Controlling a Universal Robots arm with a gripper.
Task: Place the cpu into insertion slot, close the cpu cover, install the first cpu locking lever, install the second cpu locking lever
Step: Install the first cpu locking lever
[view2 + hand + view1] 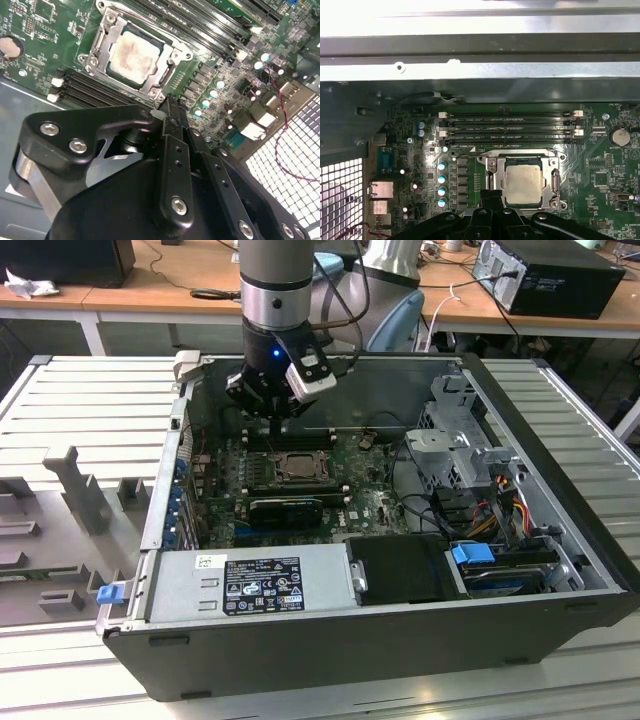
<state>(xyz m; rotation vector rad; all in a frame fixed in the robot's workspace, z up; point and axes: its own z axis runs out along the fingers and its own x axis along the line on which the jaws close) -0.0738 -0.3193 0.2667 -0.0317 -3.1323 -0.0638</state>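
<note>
Jaws clenched, empty, 11 o'clock of cpu [300,466] in exterior view; cpu cover [100,50] down; I'd latch slowly, squarely.

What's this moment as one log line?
cpu: seated in insertion slot | cpu cover: down over it | gripper: beside slot corner
</note>
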